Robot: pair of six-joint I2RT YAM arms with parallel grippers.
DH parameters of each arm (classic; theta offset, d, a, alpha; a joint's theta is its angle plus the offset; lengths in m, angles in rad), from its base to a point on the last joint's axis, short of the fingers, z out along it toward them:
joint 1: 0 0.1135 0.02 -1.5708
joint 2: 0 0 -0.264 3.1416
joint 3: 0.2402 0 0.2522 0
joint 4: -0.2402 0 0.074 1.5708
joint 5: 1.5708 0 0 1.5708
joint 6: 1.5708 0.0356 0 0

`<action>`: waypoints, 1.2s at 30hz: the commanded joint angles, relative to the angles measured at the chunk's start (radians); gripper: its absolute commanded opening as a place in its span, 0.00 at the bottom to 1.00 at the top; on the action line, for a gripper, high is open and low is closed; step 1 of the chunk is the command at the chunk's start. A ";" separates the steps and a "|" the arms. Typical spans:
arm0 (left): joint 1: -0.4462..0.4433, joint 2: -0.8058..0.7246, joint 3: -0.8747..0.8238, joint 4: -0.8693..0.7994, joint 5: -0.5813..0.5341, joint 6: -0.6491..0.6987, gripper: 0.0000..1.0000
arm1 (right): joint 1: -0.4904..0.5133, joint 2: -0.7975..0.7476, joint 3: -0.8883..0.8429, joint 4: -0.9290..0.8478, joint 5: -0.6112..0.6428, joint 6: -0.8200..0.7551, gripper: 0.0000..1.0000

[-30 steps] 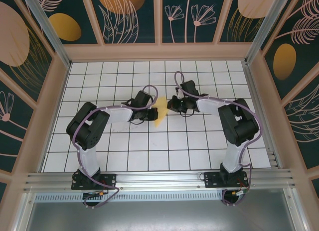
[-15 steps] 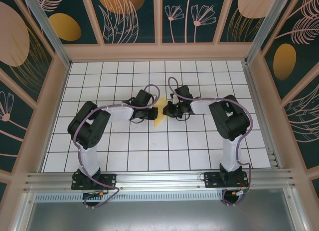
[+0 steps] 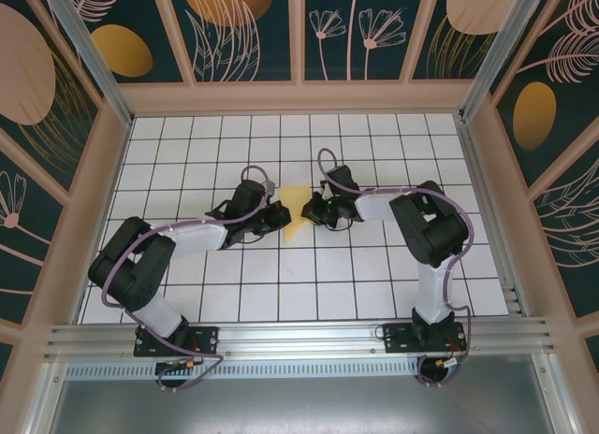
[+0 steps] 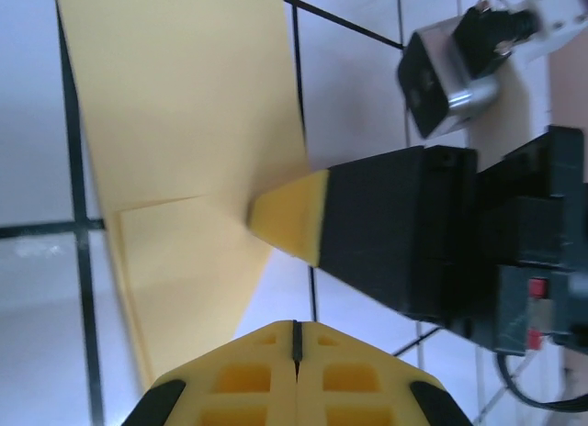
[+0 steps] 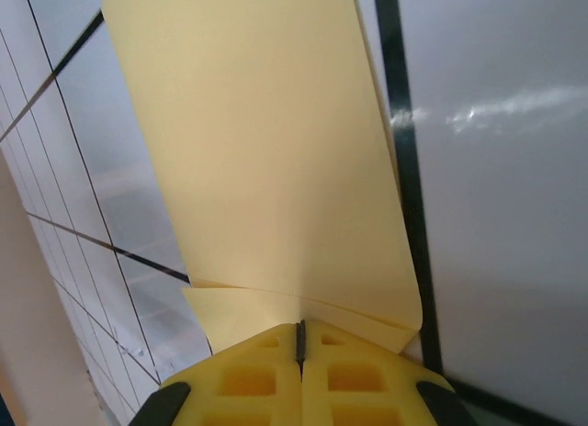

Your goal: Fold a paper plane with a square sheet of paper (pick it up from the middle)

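White gridded table [image 3: 187, 266] carried the square sheet of paper [image 3: 298, 219] at its middle, between both arms. The sheet lay already folded into a narrow layered shape, but not yet a pointed dart, so I judged that several folds were left. Beside it the left gripper [image 3: 283, 217] had its jaws together. The right gripper [image 3: 306, 212], also closed, pressed its tip on the sheet.
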 commanded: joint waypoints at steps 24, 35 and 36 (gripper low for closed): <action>-0.003 0.151 -0.069 -0.033 -0.030 -0.128 0.00 | 0.018 -0.079 -0.017 0.038 -0.005 -0.052 0.02; -0.002 0.145 -0.076 -0.043 -0.044 -0.127 0.00 | 0.079 -0.067 -0.042 0.023 -0.026 -0.116 0.02; -0.003 0.143 -0.076 -0.045 -0.046 -0.128 0.00 | 0.078 -0.060 -0.042 0.024 -0.027 -0.111 0.01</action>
